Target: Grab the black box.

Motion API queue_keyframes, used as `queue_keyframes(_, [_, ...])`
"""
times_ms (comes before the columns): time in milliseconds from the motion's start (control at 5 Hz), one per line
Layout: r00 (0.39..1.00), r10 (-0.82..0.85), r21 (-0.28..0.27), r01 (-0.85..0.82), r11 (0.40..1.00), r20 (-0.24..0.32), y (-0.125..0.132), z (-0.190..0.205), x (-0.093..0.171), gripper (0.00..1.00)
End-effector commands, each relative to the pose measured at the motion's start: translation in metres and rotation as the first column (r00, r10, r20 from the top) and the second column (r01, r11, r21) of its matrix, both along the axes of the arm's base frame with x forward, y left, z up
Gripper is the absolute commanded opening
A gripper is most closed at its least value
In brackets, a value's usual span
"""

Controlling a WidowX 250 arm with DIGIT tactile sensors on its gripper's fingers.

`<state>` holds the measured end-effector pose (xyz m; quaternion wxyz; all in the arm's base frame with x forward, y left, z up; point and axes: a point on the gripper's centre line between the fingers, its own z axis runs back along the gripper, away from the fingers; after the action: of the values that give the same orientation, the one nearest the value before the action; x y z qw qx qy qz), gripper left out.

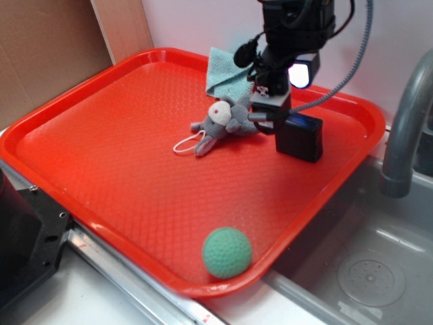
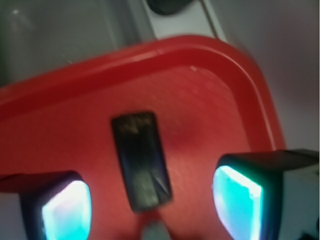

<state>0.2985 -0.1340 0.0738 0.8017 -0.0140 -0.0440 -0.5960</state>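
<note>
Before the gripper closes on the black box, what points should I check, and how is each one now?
1. Gripper open: ok, fingers apart.
2. Black box lies between the fingers: ok in the wrist view.
3. Box upright on the red tray: ok.
4. Grey plush toy clear of the fingers: cannot tell, it lies close beside the gripper.
5. Height low enough to grip: cannot tell.
6. Green ball far away: ok.

Red plastic tray (image 1: 135,169) with fine cross-hatched texture; small matte black rectangular box (image 1: 299,137); dimpled green ball (image 1: 227,252); grey plush mouse (image 1: 223,122) with white face; teal folded cloth (image 1: 223,71); claw (image 2: 150,205) pads (image 2: 237,197) glowing cyan.
</note>
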Motion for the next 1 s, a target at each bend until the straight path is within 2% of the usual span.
queue_keyframes(0, [1.0,-0.003,-0.102,0.001,0.995,-0.023,-0.006,0.002,0.003,1.0])
queue_keyframes(200, [0.999,-0.01,-0.097,0.006,0.995,-0.048,-0.007,-0.012,0.006,1.0])
queue_keyframes(400, [0.995,0.003,-0.076,-0.01,0.997,-0.096,-0.014,-0.027,0.01,0.0])
queue_keyframes(600, [0.997,0.002,-0.092,-0.01,0.996,-0.08,-0.016,-0.023,0.008,0.0])
queue_keyframes(800, [0.998,0.049,-0.062,-0.052,0.997,-0.04,-0.012,-0.004,0.006,0.0])
